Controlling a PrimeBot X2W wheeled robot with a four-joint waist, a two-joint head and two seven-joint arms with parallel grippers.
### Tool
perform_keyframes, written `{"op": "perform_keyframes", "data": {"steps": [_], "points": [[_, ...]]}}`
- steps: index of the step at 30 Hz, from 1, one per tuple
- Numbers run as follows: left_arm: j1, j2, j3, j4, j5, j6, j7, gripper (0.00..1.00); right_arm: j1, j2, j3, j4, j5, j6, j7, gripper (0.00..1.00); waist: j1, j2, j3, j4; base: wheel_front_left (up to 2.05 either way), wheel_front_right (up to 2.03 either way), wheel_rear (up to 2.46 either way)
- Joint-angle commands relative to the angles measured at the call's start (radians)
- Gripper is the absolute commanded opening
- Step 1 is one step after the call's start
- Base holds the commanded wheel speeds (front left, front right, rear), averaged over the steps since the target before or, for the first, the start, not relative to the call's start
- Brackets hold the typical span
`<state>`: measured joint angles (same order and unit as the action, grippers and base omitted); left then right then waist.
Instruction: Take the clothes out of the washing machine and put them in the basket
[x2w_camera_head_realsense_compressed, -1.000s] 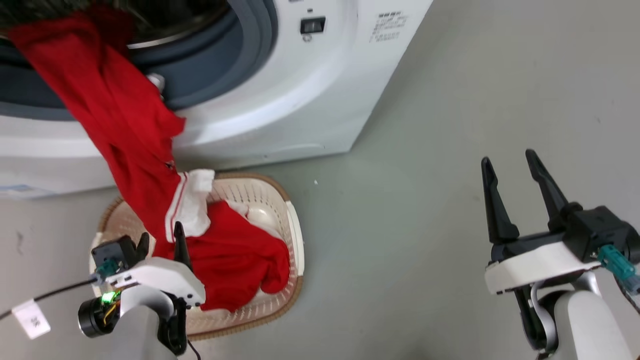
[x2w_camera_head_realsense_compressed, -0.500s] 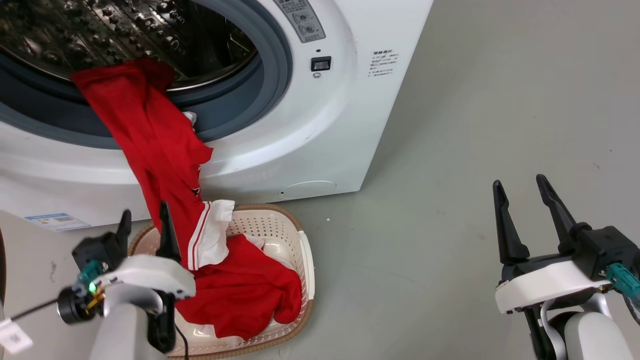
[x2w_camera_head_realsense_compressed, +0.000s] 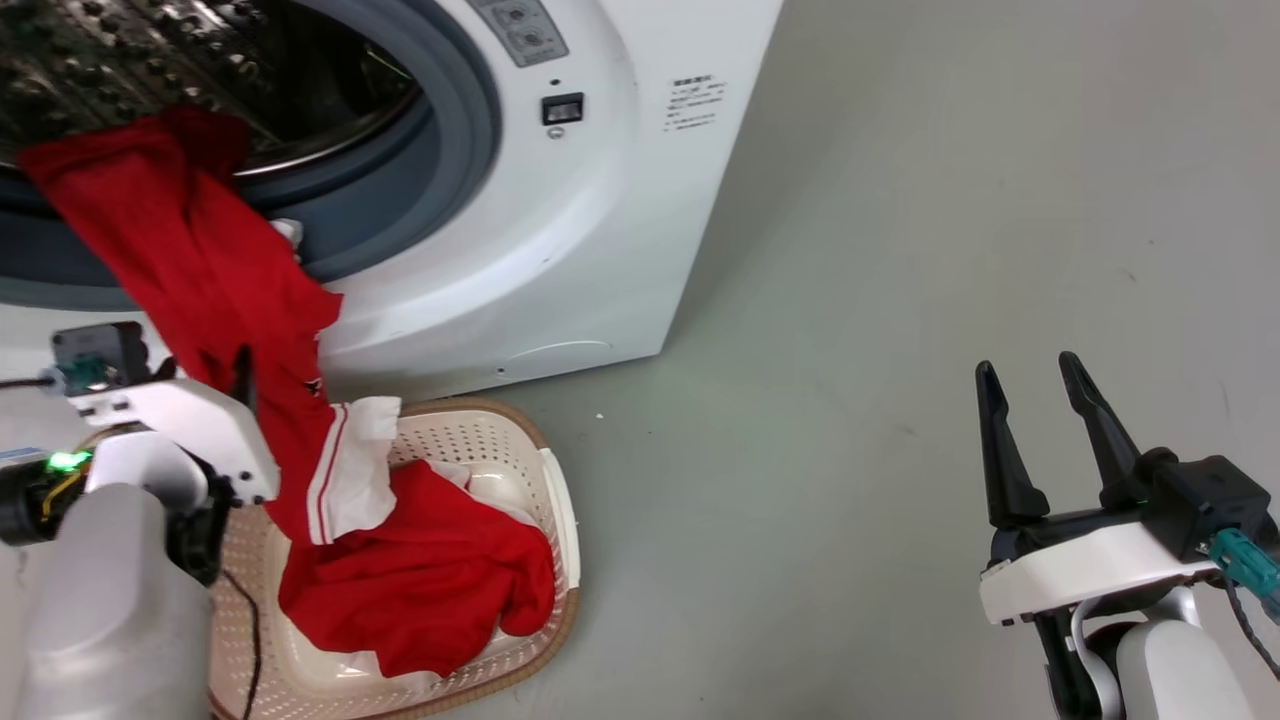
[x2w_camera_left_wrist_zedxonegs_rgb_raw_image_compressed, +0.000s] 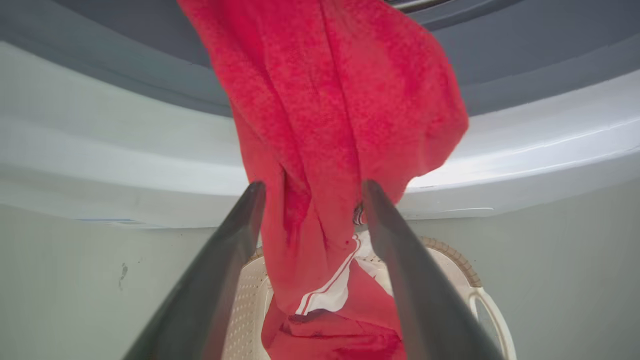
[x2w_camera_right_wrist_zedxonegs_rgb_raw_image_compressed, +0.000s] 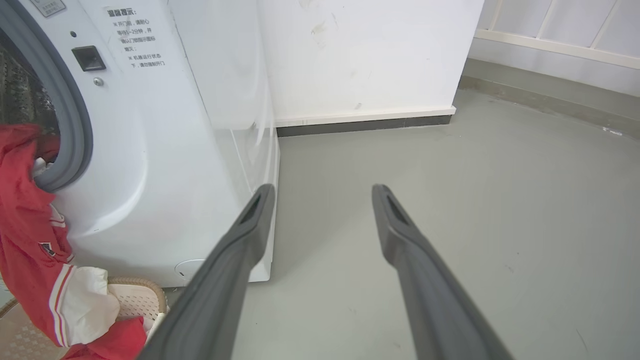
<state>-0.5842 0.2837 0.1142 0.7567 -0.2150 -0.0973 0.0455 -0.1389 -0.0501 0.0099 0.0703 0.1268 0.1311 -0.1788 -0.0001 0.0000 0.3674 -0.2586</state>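
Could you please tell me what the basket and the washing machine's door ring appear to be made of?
The basket looks like matte cream plastic, judging by its moulded perforated walls; the brown rim looks woven, perhaps imitation. The door ring seems to be grey rubber: matte, with folded ridges.

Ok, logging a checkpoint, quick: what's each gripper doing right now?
Left gripper: open, clothes hang between its fingers.
Right gripper: open, holding nothing.

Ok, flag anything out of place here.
The clothes are strung from the washing machine drum over its rim down into the basket, only partly landed. The open left claw straddles the hanging stretch.
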Motion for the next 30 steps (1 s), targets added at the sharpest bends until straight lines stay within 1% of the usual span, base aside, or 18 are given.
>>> {"op": "perform_keyframes", "data": {"steps": [1,3,7,13,21,29,30], "points": [[-0.02,0.015,0.005,0.019,-0.007,-0.004,0.032,1.0,-0.015,0.0,0.002,0.01,0.006,-0.001,-0.01,1.0,0.0001,0.0,0.019,-0.021,0.0,0.0,0.0],[-0.044,0.041,0.017,0.05,-0.023,-0.005,0.076,1.0,-0.024,0.0,0.007,0.021,0.015,-0.001,-0.021,1.0,0.0001,0.0,0.034,-0.034,0.0,0.0,0.0],[-0.085,0.07,0.023,0.088,-0.038,-0.007,0.13,1.0,-0.04,0.0,0.017,0.044,0.029,-0.001,-0.037,1.0,0.0001,0.0,0.06,-0.057,0.0,0.0,0.0],[-0.139,0.108,0.027,0.124,-0.051,-0.009,0.159,1.0,-0.057,0.0,0.022,0.073,0.044,-0.001,-0.057,1.0,0.0001,0.0,0.089,-0.076,0.0,0.0,0.0],[-0.197,0.135,0.025,0.156,-0.056,0.006,0.139,1.0,-0.077,0.0,0.031,0.099,0.05,-0.001,-0.07,1.0,0.0001,0.0,0.105,-0.09,0.0,0.0,0.0],[-0.233,0.134,0.022,0.186,-0.064,0.021,0.087,1.0,-0.083,0.0,0.029,0.11,0.045,-0.001,-0.077,1.0,0.0001,0.0,0.106,-0.092,0.0,0.0,0.0],[-0.236,0.134,0.021,0.19,-0.064,0.022,0.083,0.8,-0.083,0.0,0.028,0.109,0.044,-0.001,-0.078,1.0,0.0001,0.0,0.106,-0.092,0.0,0.0,0.0]]}}
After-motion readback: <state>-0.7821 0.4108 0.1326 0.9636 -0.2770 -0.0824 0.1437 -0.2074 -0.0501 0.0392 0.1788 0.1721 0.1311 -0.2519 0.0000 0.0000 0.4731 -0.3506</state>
